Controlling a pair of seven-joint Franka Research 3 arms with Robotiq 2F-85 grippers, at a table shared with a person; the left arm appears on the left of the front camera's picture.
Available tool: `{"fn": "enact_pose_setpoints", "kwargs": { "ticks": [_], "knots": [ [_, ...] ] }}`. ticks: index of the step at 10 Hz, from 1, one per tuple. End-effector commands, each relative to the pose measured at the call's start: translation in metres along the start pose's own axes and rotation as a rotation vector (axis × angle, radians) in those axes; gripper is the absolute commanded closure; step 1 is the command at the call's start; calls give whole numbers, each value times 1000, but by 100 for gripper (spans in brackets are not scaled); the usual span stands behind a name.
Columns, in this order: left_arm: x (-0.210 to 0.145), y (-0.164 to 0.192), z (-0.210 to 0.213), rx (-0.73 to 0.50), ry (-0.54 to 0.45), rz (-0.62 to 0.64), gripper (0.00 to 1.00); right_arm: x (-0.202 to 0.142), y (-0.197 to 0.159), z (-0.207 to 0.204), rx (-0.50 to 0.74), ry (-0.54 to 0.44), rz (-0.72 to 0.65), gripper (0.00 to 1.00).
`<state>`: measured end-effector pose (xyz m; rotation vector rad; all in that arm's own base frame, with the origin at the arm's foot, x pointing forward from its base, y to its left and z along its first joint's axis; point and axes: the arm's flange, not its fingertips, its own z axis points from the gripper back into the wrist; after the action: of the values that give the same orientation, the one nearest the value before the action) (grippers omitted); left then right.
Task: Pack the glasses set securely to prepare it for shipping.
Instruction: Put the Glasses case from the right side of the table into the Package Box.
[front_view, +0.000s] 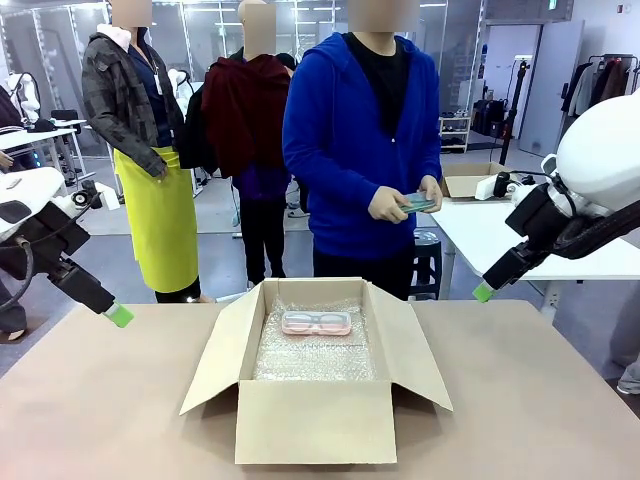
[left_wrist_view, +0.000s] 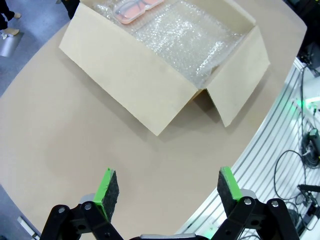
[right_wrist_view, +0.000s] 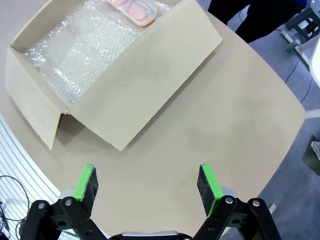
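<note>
The pink glasses case (front_view: 316, 323) lies in the cardboard box (front_view: 310, 425), long axis along the bench's (front_view: 100, 400) far edge. A person (front_view: 360, 150) seemingly holds the mint case (front_view: 418, 203). The left gripper (left_wrist_view: 166, 187) and right gripper (right_wrist_view: 148, 182) gape wide, empty.

A cardboard box (front_view: 310, 420) stands in the middle of the table (front_view: 100, 400). Bubble wrap (front_view: 310, 355) lies on its floor, with one glasses case (front_view: 316, 323) on the wrap near the far wall. Behind the table a person (front_view: 360, 150) holds the other case (front_view: 418, 203). The left gripper (front_view: 118, 315) hangs left of the box and the right gripper (front_view: 484, 291) hangs right of it.
</note>
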<state>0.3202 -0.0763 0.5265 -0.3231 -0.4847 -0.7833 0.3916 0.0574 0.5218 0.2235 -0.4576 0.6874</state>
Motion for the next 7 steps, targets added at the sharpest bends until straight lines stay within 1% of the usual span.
{"fn": "enact_pose_setpoints", "kwargs": {
  "ticks": [1,7],
  "knots": [
    [-1,1,0,-18,-18,-12,0,1,0,1,-10,-2,-1,0],
    [-1,1,0,-18,-18,-12,0,1,0,1,-10,-2,-1,0]
  ]
}}
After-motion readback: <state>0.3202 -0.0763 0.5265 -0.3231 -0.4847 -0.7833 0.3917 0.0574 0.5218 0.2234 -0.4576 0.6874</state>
